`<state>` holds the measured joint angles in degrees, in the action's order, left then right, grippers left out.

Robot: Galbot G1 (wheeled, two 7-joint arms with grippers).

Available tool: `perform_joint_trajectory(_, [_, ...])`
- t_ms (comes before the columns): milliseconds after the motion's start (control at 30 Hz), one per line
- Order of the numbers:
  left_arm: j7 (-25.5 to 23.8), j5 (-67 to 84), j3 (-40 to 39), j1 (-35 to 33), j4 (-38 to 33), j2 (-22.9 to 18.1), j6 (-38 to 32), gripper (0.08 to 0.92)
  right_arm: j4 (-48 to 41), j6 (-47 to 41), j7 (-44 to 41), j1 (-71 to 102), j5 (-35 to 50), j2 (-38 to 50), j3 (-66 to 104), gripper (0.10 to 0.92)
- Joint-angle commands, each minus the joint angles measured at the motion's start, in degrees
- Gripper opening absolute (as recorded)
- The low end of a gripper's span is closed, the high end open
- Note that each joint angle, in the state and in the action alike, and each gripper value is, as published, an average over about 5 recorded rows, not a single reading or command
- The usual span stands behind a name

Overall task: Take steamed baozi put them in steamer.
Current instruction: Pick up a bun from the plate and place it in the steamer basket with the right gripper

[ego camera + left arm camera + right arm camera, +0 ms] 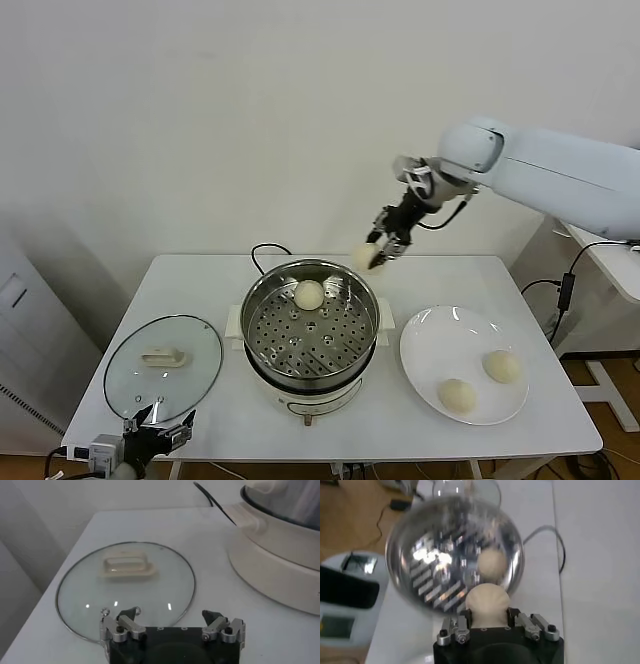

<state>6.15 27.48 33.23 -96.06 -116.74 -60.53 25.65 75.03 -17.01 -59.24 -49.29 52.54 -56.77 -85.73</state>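
Cream-white and round, the dough bun [488, 599] sits clamped in my right pincer [376, 256], my fingers closed on its two sides. I hold it in the air just above the far right rim of the shiny round stainless-steel steamer [262, 320], nothing standing between the bun and the pot's open mouth. In my right wrist view the bun's dome faces away from my palm, toward the pot below; being nearly a ball, it has no long axis that I can make out.

A second cream bun [309, 294] lies on the perforated tray inside the steamer, at the far side, dome up. Its black power cord [268, 250] loops on the white surface [200, 285] behind the pot.

On my right of the steamer lies a flat round white plate [430, 335] with two more cream buns on it, one nearer the far right [501, 366] and one nearer me [458, 396], apart from each other.

On my left of the steamer a round glass lid with a cream handle [163, 367] lies flat on the surface. My left pincer [172, 621] hangs at the near edge of that lid, its fingers spread wide, holding nothing.
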Motion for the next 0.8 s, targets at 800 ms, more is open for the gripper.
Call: perform_joint_trajectory(800, [0.0,0.0,-0.1,0.0,0.6,-0.1,-0.1,0.823,4.7,-14.5,23.8,14.6,5.1,-12.3,2.0,0.453])
